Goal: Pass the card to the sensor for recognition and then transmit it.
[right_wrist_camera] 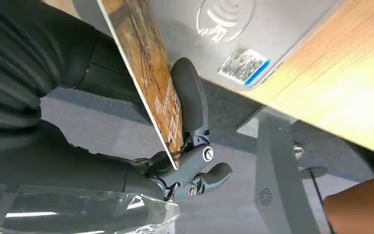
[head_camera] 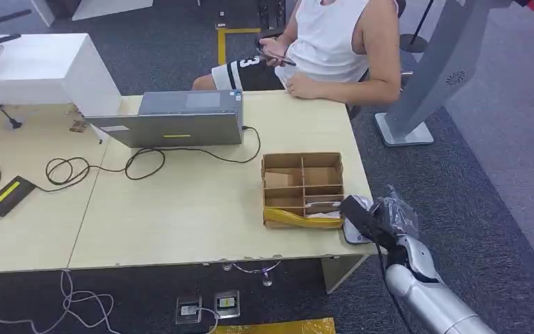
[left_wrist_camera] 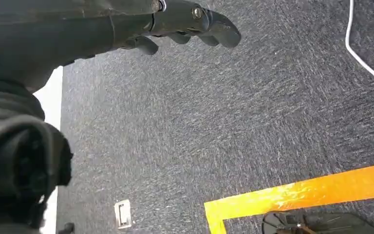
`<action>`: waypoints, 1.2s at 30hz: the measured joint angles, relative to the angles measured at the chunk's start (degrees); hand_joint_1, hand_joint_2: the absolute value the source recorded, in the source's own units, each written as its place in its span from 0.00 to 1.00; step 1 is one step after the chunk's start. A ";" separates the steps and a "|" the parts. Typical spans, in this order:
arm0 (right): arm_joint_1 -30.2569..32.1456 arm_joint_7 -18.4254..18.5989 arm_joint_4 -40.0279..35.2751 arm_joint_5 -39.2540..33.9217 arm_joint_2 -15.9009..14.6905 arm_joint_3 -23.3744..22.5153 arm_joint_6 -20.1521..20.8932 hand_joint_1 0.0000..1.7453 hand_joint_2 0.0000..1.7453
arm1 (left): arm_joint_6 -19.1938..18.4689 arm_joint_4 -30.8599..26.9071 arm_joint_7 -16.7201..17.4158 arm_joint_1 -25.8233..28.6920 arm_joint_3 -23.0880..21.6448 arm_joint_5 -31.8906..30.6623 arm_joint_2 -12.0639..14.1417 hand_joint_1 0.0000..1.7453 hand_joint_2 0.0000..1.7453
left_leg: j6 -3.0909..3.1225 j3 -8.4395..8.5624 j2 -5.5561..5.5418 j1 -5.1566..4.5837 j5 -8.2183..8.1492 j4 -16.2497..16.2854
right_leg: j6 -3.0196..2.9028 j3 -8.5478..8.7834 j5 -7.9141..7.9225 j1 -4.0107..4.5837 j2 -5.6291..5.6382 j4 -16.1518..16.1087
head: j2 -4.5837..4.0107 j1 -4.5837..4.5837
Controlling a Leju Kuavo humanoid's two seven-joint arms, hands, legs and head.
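Card [right_wrist_camera: 148,73] in right hand [right_wrist_camera: 185,146], over sensor [right_wrist_camera: 253,29] label.

Laptop [head_camera: 174,118], divided cardboard box [head_camera: 302,189], perhaps charger [head_camera: 8,195]

You have a pale wood tabletop [head_camera: 181,216] before you. A grey laptop [head_camera: 174,118] sits toward its far edge, its black cable [head_camera: 146,158] looping across the wood to a black power brick [head_camera: 10,193] at your left. A white box [head_camera: 35,69] stands at the far left. Near the right edge rests a cardboard divider box [head_camera: 303,189], with a grey card reader [head_camera: 356,229] just beside it at the corner.
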 joint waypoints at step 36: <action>-21.61 10.21 -22.69 16.37 -7.76 -0.63 19.35 1.00 1.00 | -0.96 -0.13 0.96 -3.07 -2.84 -2.67 0.02 0.00 0.00 | 0.01 -0.01 0.02 0.00 0.03 0.01 | -0.01 -0.01 0.05 -0.01 0.08 0.02 | 0.00 0.02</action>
